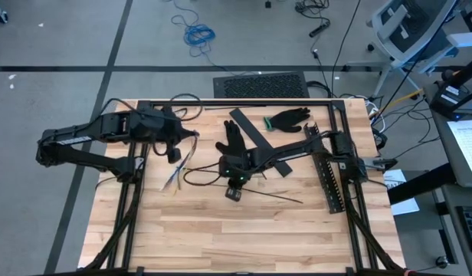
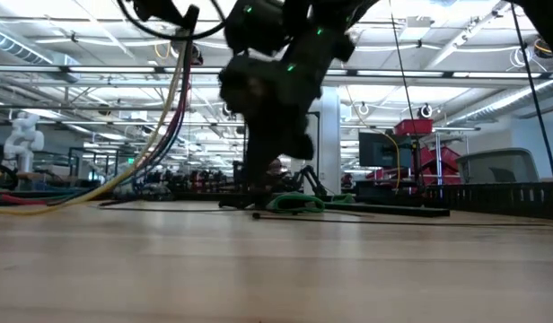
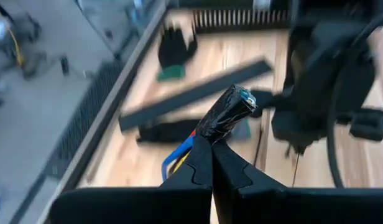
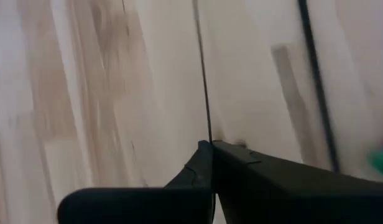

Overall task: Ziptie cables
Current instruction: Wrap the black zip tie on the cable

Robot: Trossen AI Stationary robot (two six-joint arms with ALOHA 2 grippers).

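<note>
**Desk:** What have you got on the left?

**Me:** I've got the left gripper (image 3: 211, 149) pressed tight on the cables (image 3: 224, 113), pinching just below the black-taped end. In the overhead they're left of centre, hanging from the jaws with the loose coloured ends fanned onto the table (image 1: 221, 238). I reckon I'm holding them lifted so a tie can go around the bundle.

**Desk:** And the right?

**Me:** The right gripper (image 1: 234, 192) is down near the middle of the overhead frame, pointed at the wood. Its fingers (image 4: 241, 163) are pressed together on a thin black stick (image 4: 204, 87) that runs up the centre of the wrist picture. I take that for a ziptie, picked up to feed around the wires, but that's my guess.

**Desk:** Anything you can't read?

**Me:** Plenty. In the low shot the right arm is a dark mass at upper centre, so the pinch itself is masked there. The right wrist picture is smeared, and I can't tell how much of the stick sits inside the jaws. The left wrist view cuts the wires off below the fingers. Black gloves (image 1: 290, 119) and a flat black strip (image 1: 255, 138) sit behind, upper centre.
</note>
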